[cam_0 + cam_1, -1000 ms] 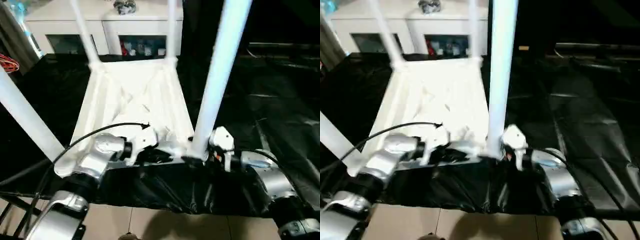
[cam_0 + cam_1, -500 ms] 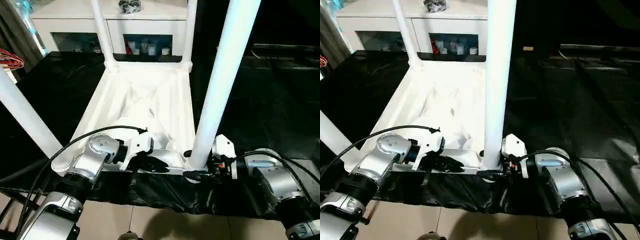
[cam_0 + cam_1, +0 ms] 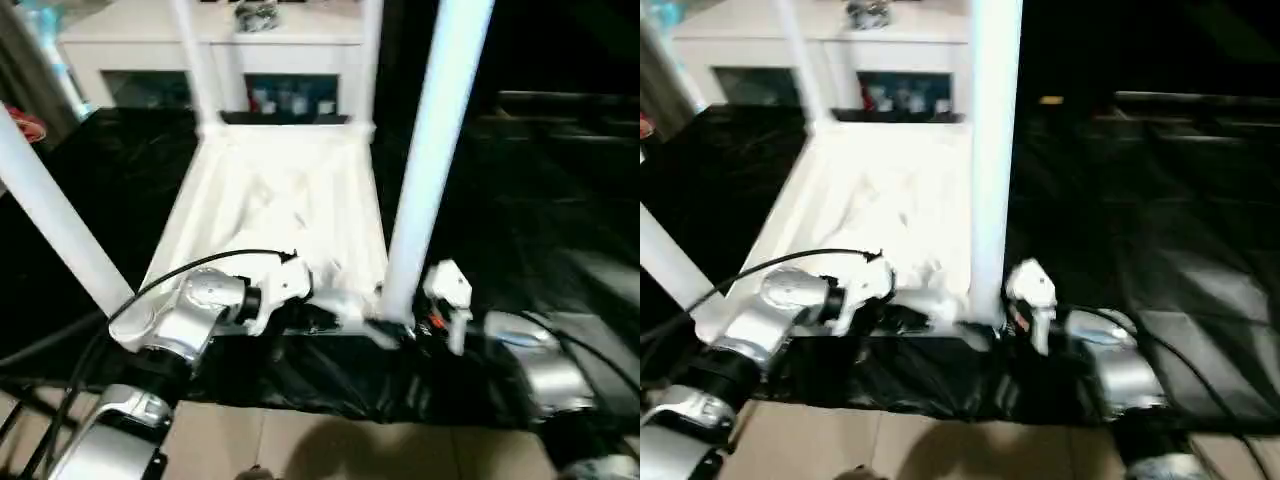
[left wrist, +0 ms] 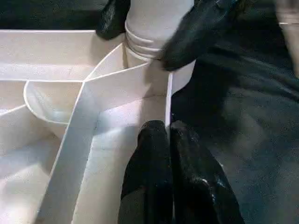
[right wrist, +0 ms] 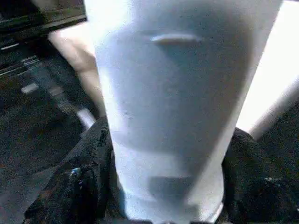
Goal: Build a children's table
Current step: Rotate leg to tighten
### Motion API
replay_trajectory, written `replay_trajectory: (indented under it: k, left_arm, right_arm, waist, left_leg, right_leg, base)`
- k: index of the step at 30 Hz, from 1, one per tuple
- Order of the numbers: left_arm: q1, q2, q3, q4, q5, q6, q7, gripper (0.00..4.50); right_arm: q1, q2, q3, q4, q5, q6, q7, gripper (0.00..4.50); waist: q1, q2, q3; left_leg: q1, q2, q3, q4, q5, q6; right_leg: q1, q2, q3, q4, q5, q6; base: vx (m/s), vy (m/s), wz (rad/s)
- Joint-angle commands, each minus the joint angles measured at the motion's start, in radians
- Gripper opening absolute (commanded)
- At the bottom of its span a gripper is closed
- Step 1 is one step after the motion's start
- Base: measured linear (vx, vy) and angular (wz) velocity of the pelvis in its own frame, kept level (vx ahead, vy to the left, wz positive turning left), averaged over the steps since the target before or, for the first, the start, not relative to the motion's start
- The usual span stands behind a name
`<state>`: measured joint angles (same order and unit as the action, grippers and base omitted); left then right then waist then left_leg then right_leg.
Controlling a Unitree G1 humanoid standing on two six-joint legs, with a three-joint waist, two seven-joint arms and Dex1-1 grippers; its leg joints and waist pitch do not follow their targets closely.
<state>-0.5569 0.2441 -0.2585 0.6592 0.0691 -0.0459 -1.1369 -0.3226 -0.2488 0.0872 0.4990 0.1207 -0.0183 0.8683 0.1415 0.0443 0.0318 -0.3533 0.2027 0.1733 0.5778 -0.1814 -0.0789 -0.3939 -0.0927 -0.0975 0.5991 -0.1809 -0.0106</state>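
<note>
Narrowed a little around the near leg (image 3: 420,190): right gripper (image 4: 154,35) fingers (image 4: 196,32) flanking its base. Pressed together at the tabletop (image 3: 285,205) rim: left gripper (image 4: 169,140) fingers

Both your arms low, forearms angled inward.
Your left gripper (image 4: 168,140) fingers are pressed together; right gripper (image 5: 163,186) fingers partly open, one each side.

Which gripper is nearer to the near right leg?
Right. The right gripper has its fingers around the near right leg at its base; the left gripper clamps the tabletop rim beside it.
</note>
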Motion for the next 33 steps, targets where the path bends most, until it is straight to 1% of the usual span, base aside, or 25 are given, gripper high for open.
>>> replay_trajectory:
  k: [1,2,4,5,7,8,9,10,11,12,13,14,16,18,20,21,22,23,25,26,27,28,30,31,33]
  left_arm:
    - [-0.014,-0.082,-0.034,-0.01,0.005,0.022,0.084,0.0]
    - [-0.019,-0.107,-0.041,-0.001,0.021,0.037,0.132,0.0]
    - [-0.021,-0.115,-0.044,0.004,0.026,0.04,0.145,0.0]
    - [-0.026,-0.134,-0.047,0.015,0.036,0.048,0.179,0.0]
    - [-0.037,-0.173,-0.052,0.032,0.059,0.061,0.247,0.0]
    - [-0.041,-0.188,-0.053,0.038,0.069,0.065,0.273,0.0]
    - [-0.043,-0.195,-0.052,0.04,0.074,0.066,0.285,0.0]
    - [-0.043,-0.195,-0.052,0.04,0.074,0.066,0.285,0.0]
    - [-0.043,-0.202,-0.055,0.039,0.078,0.057,0.293,0.0]
    - [-0.042,-0.208,-0.057,0.035,0.08,0.054,0.3,0.0]
    - [-0.04,-0.21,-0.058,0.032,0.08,0.052,0.301,0.0]
    - [-0.038,-0.209,-0.061,0.028,0.08,0.039,0.295,0.0]
    - [-0.035,-0.201,-0.063,0.022,0.075,0.026,0.277,0.0]
    - [-0.028,-0.176,-0.067,0.012,0.061,-0.011,0.225,0.0]
    - [-0.024,-0.159,-0.07,0.008,0.054,-0.037,0.187,0.0]
    - [-0.023,-0.149,-0.07,0.008,0.052,-0.039,0.169,0.0]
    - [-0.023,-0.147,-0.07,0.008,0.052,-0.041,0.166,0.0]
    - [-0.022,-0.129,-0.073,0.007,0.049,-0.054,0.134,0.0]
    - [-0.02,-0.111,-0.071,0.003,0.037,-0.063,0.093,0.0]
    - [-0.02,-0.111,-0.071,0.003,0.037,-0.063,0.093,0.0]
    - [-0.016,-0.09,-0.063,-0.007,0.014,-0.067,0.039,0.0]
    - [-0.016,-0.09,-0.063,-0.007,0.014,-0.067,0.039,0.0]
    - [-0.015,-0.077,-0.058,-0.013,-0.001,-0.067,0.0,0.0]
    - [-0.015,-0.077,-0.058,-0.013,-0.001,-0.067,0.0,0.0]
    - [-0.011,-0.052,-0.054,-0.022,-0.022,-0.07,-0.066,0.0]
  right_arm:
    - [-0.024,0.1,0.064,0.084,-0.038,0.058,-0.112,2.67]
    - [-0.048,0.142,0.046,0.136,-0.056,0.051,-0.206,2.67]
    - [-0.056,0.155,0.04,0.152,-0.059,0.047,-0.233,2.67]
    - [-0.075,0.18,0.033,0.185,-0.061,0.043,-0.276,2.67]
    - [-0.109,0.228,0.021,0.24,-0.07,0.037,-0.353,2.67]
    - [-0.123,0.246,0.013,0.261,-0.071,0.031,-0.377,2.67]
    - [-0.131,0.255,0.008,0.271,-0.072,0.027,-0.387,2.67]
    - [-0.131,0.255,0.008,0.271,-0.072,0.027,-0.387,2.67]
    - [-0.137,0.264,0.001,0.277,-0.06,0.029,-0.378,3.23]
    - [-0.143,0.273,-0.018,0.276,-0.034,0.036,-0.36,3.23]
    - [-0.146,0.279,-0.028,0.276,-0.02,0.04,-0.351,3.37]
    - [-0.146,0.28,-0.037,0.268,-0.006,0.043,-0.332,3.46]
    - [-0.136,0.268,-0.03,0.245,-0.006,0.038,-0.297,3.59]
    - [-0.106,0.222,0.003,0.189,-0.019,0.029,-0.222,3.82]
    - [-0.089,0.187,0.02,0.164,-0.02,0.017,-0.164,3.82]
    - [-0.078,0.162,0.032,0.147,-0.017,0.01,-0.117,3.82]
    - [-0.076,0.158,0.034,0.143,-0.017,0.01,-0.109,3.82]
    - [-0.062,0.121,0.052,0.117,-0.013,0.001,-0.041,3.82]
    - [-0.051,0.081,0.064,0.091,-0.004,0.0,0.034,3.82]
    - [-0.051,0.081,0.064,0.091,-0.004,0.0,0.034,3.82]
    - [-0.044,0.039,0.081,0.064,0.007,-0.006,0.126,3.82]
    - [-0.044,0.039,0.081,0.064,0.007,-0.006,0.126,3.82]
    - [-0.039,0.011,0.09,0.044,0.016,-0.007,0.192,3.82]
    - [-0.039,0.011,0.09,0.044,0.016,-0.007,0.192,3.82]
    - [-0.031,-0.024,0.11,0.012,0.027,-0.01,0.284,3.82]
  waist:
    - [-0.005,-0.011,-0.037]
    - [-0.014,-0.007,-0.034]
    - [-0.031,-0.006,-0.036]
    - [-0.033,-0.007,-0.035]
    - [-0.039,-0.003,-0.033]
    - [-0.048,-0.004,-0.028]
    - [-0.049,-0.003,-0.03]
    - [-0.052,-0.005,-0.031]
    - [-0.052,-0.004,-0.032]
    - [-0.053,0.0,-0.034]
    - [-0.052,0.0,-0.036]
    - [-0.05,-0.001,-0.039]
    - [-0.049,-0.002,-0.038]
    - [-0.044,-0.002,-0.041]
    - [-0.038,-0.004,-0.044]
    - [-0.035,0.003,-0.046]
    - [-0.035,-0.002,-0.049]
    - [-0.025,-0.003,-0.055]
    - [-0.013,0.002,-0.062]
    - [-0.012,0.001,-0.063]
    - [-0.007,0.002,-0.064]
    - [-0.004,0.0,-0.064]
    - [0.007,0.004,-0.063]
    - [0.009,0.005,-0.062]
    - [0.009,0.0,-0.057]
  left_leg:
    - [0.003,0.024,-0.017,-0.083,-0.35,0.005]
    - [0.007,0.023,-0.019,-0.085,-0.369,0.0]
    - [0.012,0.02,-0.021,-0.085,-0.392,-0.004]
    - [0.01,0.02,-0.021,-0.085,-0.391,0.001]
    - [0.014,0.021,-0.021,-0.086,-0.412,0.002]
    - [0.016,0.018,-0.023,-0.087,-0.444,-0.002]
    - [0.022,0.017,-0.023,-0.085,-0.454,-0.002]
    - [0.02,0.017,-0.025,-0.088,-0.457,0.003]
    - [0.019,0.017,-0.025,-0.089,-0.454,0.006]
    - [0.018,0.02,-0.025,-0.091,-0.45,0.01]
    - [0.02,0.021,-0.024,-0.092,-0.448,0.014]
    - [0.015,0.023,-0.024,-0.096,-0.423,0.022]
    - [0.013,0.023,-0.022,-0.096,-0.417,0.027]
    - [0.011,0.023,-0.02,-0.095,-0.39,0.035]
    - [0.009,0.024,-0.016,-0.093,-0.357,0.05]
    - [0.009,0.024,-0.014,-0.09,-0.333,0.056]
    - [0.005,0.023,-0.013,-0.088,-0.307,0.061]
    - [0.002,0.024,-0.011,-0.082,-0.243,0.076]
    - [-0.004,0.026,-0.008,-0.07,-0.149,0.11]
    - [-0.006,0.026,-0.007,-0.067,-0.131,0.119]
    - [-0.008,0.027,-0.007,-0.064,-0.11,0.13]
    - [-0.007,0.026,-0.007,-0.062,-0.11,0.134]
    - [-0.005,0.031,-0.006,-0.063,-0.129,0.14]
    - [-0.002,0.033,-0.006,-0.065,-0.15,0.131]
    - [-0.003,0.034,-0.006,-0.071,-0.187,0.113]
  right_leg:
    - [0.037,-0.071,0.043,-0.109,-0.546,-0.086]
    - [0.036,-0.071,0.04,-0.113,-0.57,-0.083]
    - [0.033,-0.07,0.037,-0.121,-0.585,-0.074]
    - [0.033,-0.069,0.038,-0.122,-0.578,-0.074]
    - [0.029,-0.067,0.038,-0.121,-0.569,-0.084]
    - [0.03,-0.064,0.031,-0.126,-0.603,-0.077]
    - [0.028,-0.068,0.033,-0.13,-0.612,-0.07]
    - [0.031,-0.066,0.034,-0.129,-0.603,-0.071]
    - [0.033,-0.066,0.033,-0.128,-0.595,-0.07]
    - [0.034,-0.065,0.035,-0.127,-0.568,-0.075]
    - [0.034,-0.064,0.037,-0.126,-0.55,-0.081]
    - [0.039,-0.065,0.041,-0.119,-0.484,-0.105]
    - [0.04,-0.062,0.043,-0.116,-0.456,-0.116]
    - [0.043,-0.063,0.048,-0.11,-0.408,-0.135]
    - [0.046,-0.063,0.051,-0.106,-0.365,-0.144]
    - [0.045,-0.064,0.053,-0.103,-0.342,-0.156]
    - [0.051,-0.064,0.052,-0.101,-0.315,-0.161]
    - [0.056,-0.063,0.051,-0.091,-0.237,-0.177]
    - [0.059,-0.061,0.048,-0.072,-0.088,-0.216]
    - [0.059,-0.061,0.046,-0.068,-0.057,-0.224]
    - [0.059,-0.061,0.045,-0.064,-0.024,-0.235]
    - [0.059,-0.06,0.043,-0.064,-0.022,-0.237]
    - [0.055,-0.061,0.043,-0.066,-0.057,-0.235]
    - [0.053,-0.063,0.045,-0.069,-0.086,-0.233]
    - [0.054,-0.062,0.044,-0.074,-0.146,-0.223]
  base:
    - [0.0,0.0,0.0]
    - [0.0,0.0,0.0]
    - [0.0,0.0,0.0]
    - [0.0,0.0,0.0]
    - [0.0,0.0,0.0]
    - [0.0,0.0,0.0]
    - [0.0,0.0,0.0]
    - [0.0,0.0,0.0]
    - [0.0,0.0,0.0]
    - [0.0,0.0,0.0]
    - [0.0,0.0,0.0]
    - [0.0,0.0,0.0]
    - [0.0,0.0,0.0]
    - [0.0,0.0,0.0]
    - [0.0,0.0,0.0]
    - [0.0,0.0,0.0]
    - [0.0,0.0,0.0]
    - [0.0,0.0,0.0]
    - [0.055,-0.022,0.03]
    - [0.05,-0.02,0.01]
    - [0.0,0.0,0.0]
    - [0.0,0.0,0.0]
    - [0.0,0.0,0.0]
    - [0.0,0.0,0.0]
    - [0.0,0.0,0.0]
